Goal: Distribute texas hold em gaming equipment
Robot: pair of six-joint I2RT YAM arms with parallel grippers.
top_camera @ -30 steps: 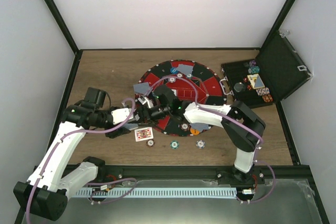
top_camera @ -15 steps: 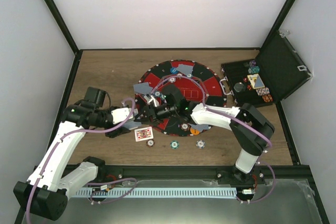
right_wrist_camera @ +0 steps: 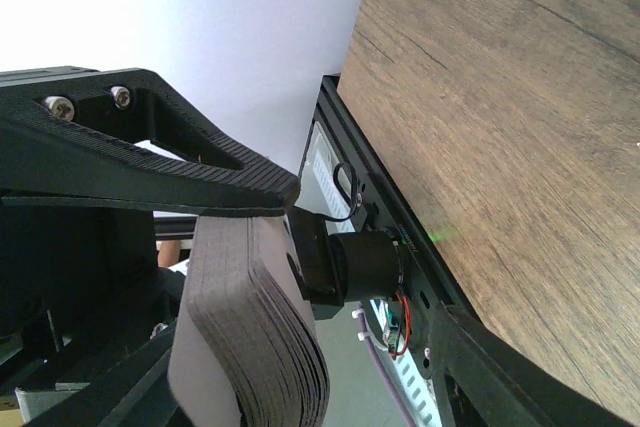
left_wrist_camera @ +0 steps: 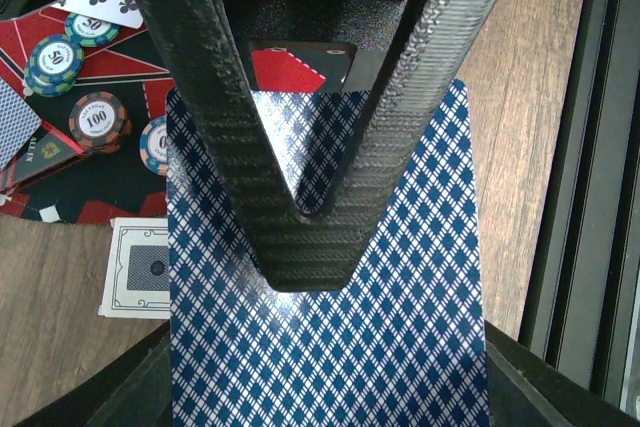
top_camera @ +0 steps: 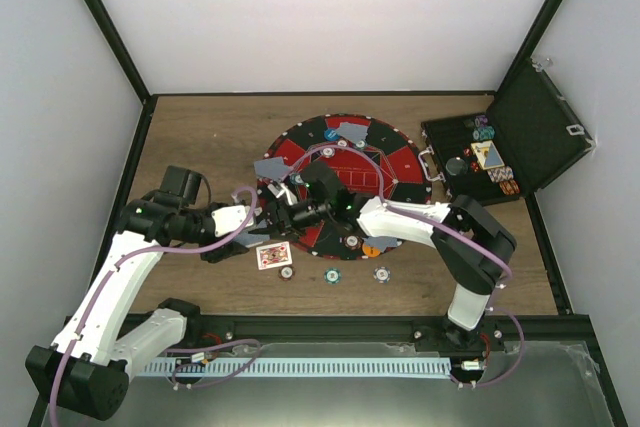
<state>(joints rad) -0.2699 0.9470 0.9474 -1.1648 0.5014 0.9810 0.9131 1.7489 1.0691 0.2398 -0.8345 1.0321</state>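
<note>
Along the near edge of the table, left of centre, three poker chips (top_camera: 332, 274) lie in a row, apart from one another. Just beyond them a face-up card (top_camera: 274, 255) lies flat on the wood. It is beside the near-left rim of the round red-and-black mat (top_camera: 402, 162).

The two arms meet above that rim. The left gripper (top_camera: 241, 236) holds the stack of cards (right_wrist_camera: 250, 347) clear of the table. Its fingers (left_wrist_camera: 120, 397) are closed against the stack's two side edges, and only their bases show in the left wrist view. The top card (left_wrist_camera: 330, 347) shows its blue diamond back.

The right gripper (top_camera: 298, 213) comes in from the opposite side. One of its fingers (right_wrist_camera: 150, 162) lies on the top card, with the tip touching the pattern near the card's middle. The other finger sits below the stack. Neither wrist view shows whether this pair is squeezing a card or only bracketing the stack.

On the near part of the mat lie a chip marked 50 (left_wrist_camera: 55, 59) and a chip marked 100 (left_wrist_camera: 100, 119). An orange chip (top_camera: 372, 247) lies at the mat's near rim, beside the right arm. Face-down cards rest on the mat's outer ring, one at the left rim (top_camera: 272, 165) and one at the far rim (top_camera: 350, 131).

At the far right corner of the table the black case (top_camera: 545, 117) stands open, its lid raised toward the right wall. Its tray holds further chips (top_camera: 484, 127) and a card.
</note>
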